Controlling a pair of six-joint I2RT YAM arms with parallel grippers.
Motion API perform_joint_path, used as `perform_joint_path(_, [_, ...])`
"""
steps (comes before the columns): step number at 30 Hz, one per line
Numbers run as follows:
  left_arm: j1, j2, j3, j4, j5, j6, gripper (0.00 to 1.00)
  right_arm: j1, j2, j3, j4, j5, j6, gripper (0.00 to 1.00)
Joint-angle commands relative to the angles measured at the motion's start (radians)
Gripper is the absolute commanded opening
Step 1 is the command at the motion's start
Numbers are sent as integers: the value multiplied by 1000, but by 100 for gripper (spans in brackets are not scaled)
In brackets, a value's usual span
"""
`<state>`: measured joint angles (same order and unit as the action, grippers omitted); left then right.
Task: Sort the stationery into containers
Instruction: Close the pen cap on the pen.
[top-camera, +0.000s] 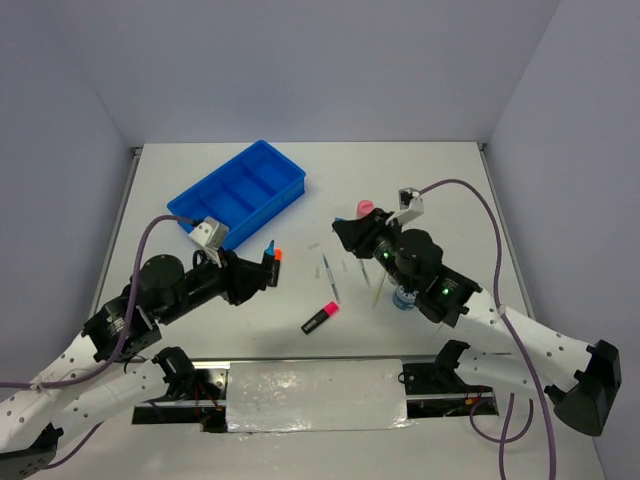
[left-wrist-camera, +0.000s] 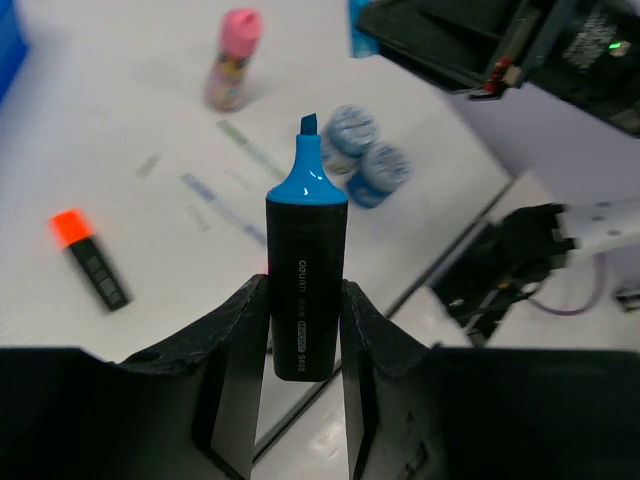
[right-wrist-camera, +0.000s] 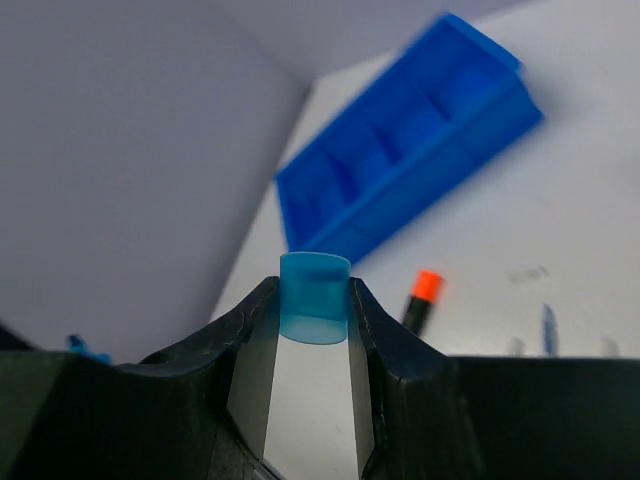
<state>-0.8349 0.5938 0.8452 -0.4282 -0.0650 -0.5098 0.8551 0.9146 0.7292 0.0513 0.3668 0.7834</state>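
L fingers clamped on blue highlighter, tip poking out past them; R fingers pinch blue cap betw. them.

White table, blue tray, pink-capped highlighter, thin pens, two discs, pink-capped bottle.

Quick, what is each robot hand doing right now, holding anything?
Left hand: closed on a black highlighter with its blue tip bare.
Right hand: closed on a small blue cap.
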Motion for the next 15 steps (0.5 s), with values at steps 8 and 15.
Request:
perform_joint_path(8, [-4,20,-172,725,425,-258,0,9,-34,73,580,-541,-245,15])
perform_joint_path(15, [-4,24,-247,887,499,-322,0,12,-11,44,792,-710,-185,16])
